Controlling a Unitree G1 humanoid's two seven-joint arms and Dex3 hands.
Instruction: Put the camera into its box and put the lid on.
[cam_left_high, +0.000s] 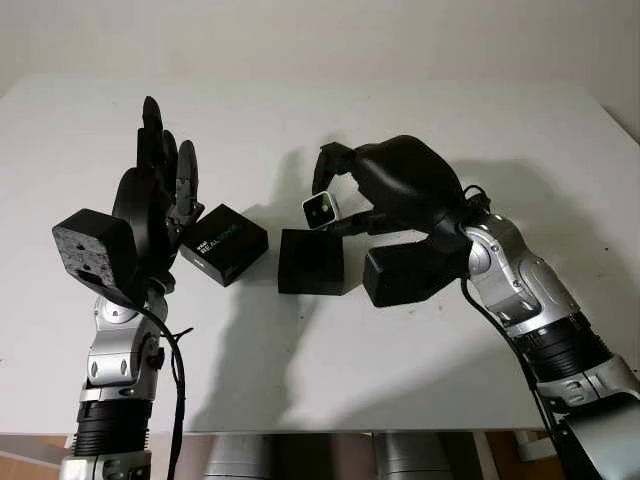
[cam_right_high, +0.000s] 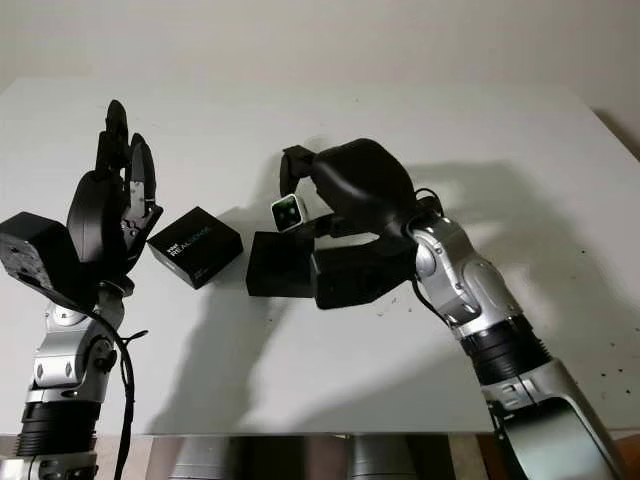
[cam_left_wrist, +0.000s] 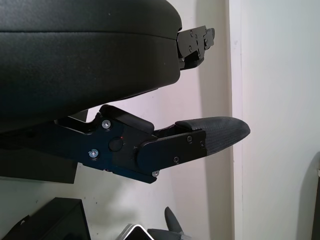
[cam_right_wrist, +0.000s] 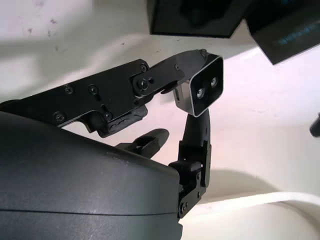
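A big white table (cam_left_high: 420, 340) holds everything. Two black things lie right on it, near the middle. One is a box (cam_left_high: 311, 261) with no top on it. Just beside it, on the left, lies the lid (cam_left_high: 224, 243). The lid is turned a bit and has small white and green letters on top. The two are close but do not touch.

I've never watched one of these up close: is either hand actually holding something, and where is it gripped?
The right hand holds the small silver camera, pinched by its sides between the fingers, above the open black box. The left hand is open, raised beside the lid.
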